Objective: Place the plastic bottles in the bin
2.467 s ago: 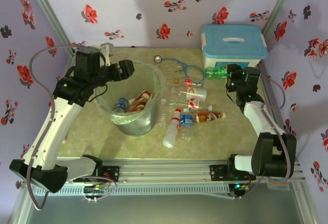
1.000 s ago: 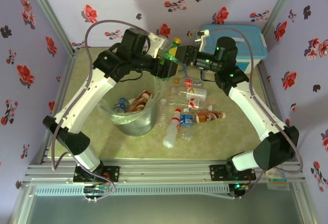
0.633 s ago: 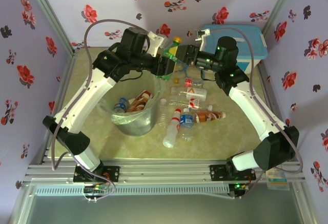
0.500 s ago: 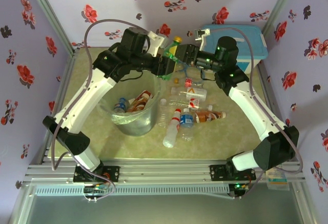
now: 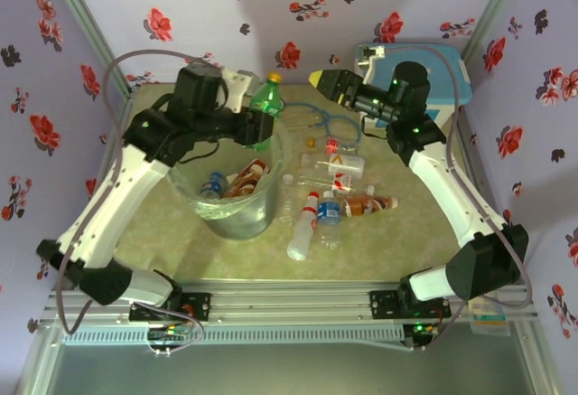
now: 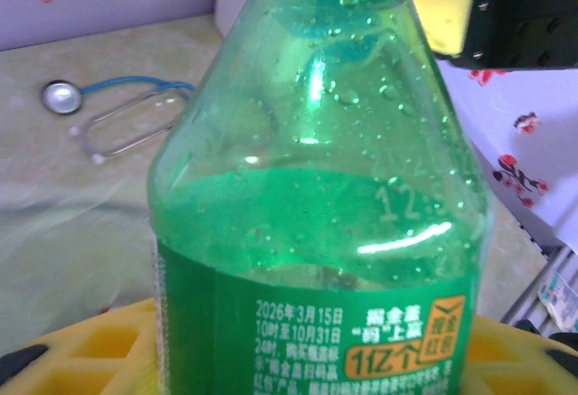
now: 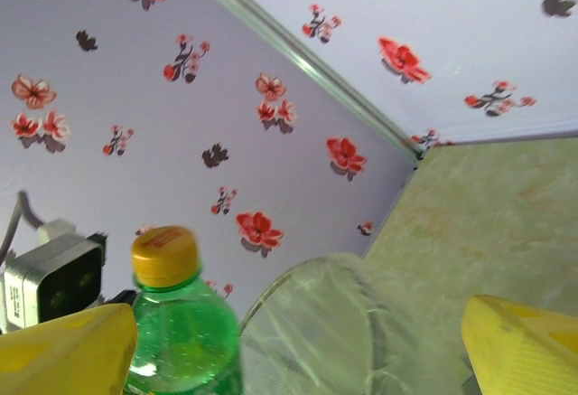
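Top external view: the left gripper (image 5: 259, 126) pinches the green bottle (image 5: 265, 98) around its lower body. It holds the bottle upright above the far right edge of the bin (image 5: 194, 201), with the orange-yellow cap (image 5: 274, 77) on top. The right gripper (image 5: 323, 80) hangs in the air just to the right of the bottle. It is apart from the bottle, its jaws are spread, and nothing sits between them.

Several bottles (image 5: 242, 180) already lie in a heap inside the bin. More bottles (image 5: 330, 210) are scattered on the table (image 5: 163, 241) to the right of the bin, most of them lying on their sides. A stethoscope (image 5: 327, 124) lies on the far part of the table. The white box (image 5: 442, 74) with its light-blue lid stands in the far right corner, partly behind the right arm.

From the left wrist the green bottle (image 6: 316, 232) is very close. It is empty, beaded with droplets, and wears a green printed label. The yellow pads (image 6: 86, 354) sit against its lower part.

From the right wrist the yellow fingers (image 7: 68, 350) stand wide apart. The capped bottle (image 7: 181, 341) rises beyond them by the bin's rim (image 7: 307, 273).
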Robot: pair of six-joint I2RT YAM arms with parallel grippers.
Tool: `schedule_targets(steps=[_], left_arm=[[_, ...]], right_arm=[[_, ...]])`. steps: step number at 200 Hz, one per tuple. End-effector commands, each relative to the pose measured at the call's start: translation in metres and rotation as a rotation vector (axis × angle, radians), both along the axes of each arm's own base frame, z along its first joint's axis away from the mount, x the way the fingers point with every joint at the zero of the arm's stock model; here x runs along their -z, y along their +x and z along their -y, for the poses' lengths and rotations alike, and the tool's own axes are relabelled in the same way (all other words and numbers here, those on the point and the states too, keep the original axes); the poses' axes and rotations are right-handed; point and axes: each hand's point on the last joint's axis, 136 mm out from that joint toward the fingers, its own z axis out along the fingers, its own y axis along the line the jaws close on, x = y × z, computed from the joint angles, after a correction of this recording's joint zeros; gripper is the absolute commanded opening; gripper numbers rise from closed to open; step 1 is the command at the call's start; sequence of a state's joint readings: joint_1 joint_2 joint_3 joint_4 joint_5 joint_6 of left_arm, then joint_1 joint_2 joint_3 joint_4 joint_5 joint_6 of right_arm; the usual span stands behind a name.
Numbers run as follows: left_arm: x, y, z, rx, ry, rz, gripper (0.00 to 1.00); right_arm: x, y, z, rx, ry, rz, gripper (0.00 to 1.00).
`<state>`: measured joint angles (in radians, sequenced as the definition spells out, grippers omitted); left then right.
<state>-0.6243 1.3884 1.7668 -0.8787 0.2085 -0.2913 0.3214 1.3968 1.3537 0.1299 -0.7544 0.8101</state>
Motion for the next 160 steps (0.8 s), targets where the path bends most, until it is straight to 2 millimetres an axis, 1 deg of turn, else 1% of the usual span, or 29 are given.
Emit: schedule_targets(steps=[1,15,33,57,83,105,121,130,153,160], left_arm=[[0.013,-0.012,-0.035,-0.114,0.066,-0.056,0.45],[0.027,-0.02,-0.047,-0.143,0.115,-0.094,0.44],[0.048,-0.03,-0.059,-0.155,0.179,-0.153,0.44],[0.072,-0.042,-0.07,-0.146,0.267,-0.22,0.44],[0.09,-0.047,-0.075,-0.144,0.32,-0.275,0.44],[0.106,-0.047,-0.074,-0.15,0.335,-0.309,0.43],[0.115,-0.044,-0.071,-0.149,0.337,-0.319,0.44],[0.116,-0.043,-0.069,-0.144,0.333,-0.318,0.48],[0.114,-0.039,-0.067,-0.147,0.328,-0.313,0.68],[0.111,-0.037,-0.065,-0.146,0.323,-0.306,0.71]], right_arm=[[-0.014,-0.003,0.015,0.061,-0.007,0.064,0.92],[-0.006,-0.001,0.02,0.087,-0.023,0.047,0.92],[0.003,0.001,0.024,0.111,-0.041,0.025,0.92],[0.016,0.006,0.031,0.148,-0.075,-0.003,0.92],[0.024,0.01,0.036,0.175,-0.082,-0.024,0.92],[0.028,0.012,0.038,0.185,-0.084,-0.037,0.92],[0.03,0.012,0.04,0.192,-0.086,-0.044,0.92],[0.031,0.012,0.042,0.195,-0.088,-0.046,0.92],[0.034,0.012,0.044,0.201,-0.093,-0.052,0.92],[0.034,0.011,0.044,0.203,-0.094,-0.051,0.92]])
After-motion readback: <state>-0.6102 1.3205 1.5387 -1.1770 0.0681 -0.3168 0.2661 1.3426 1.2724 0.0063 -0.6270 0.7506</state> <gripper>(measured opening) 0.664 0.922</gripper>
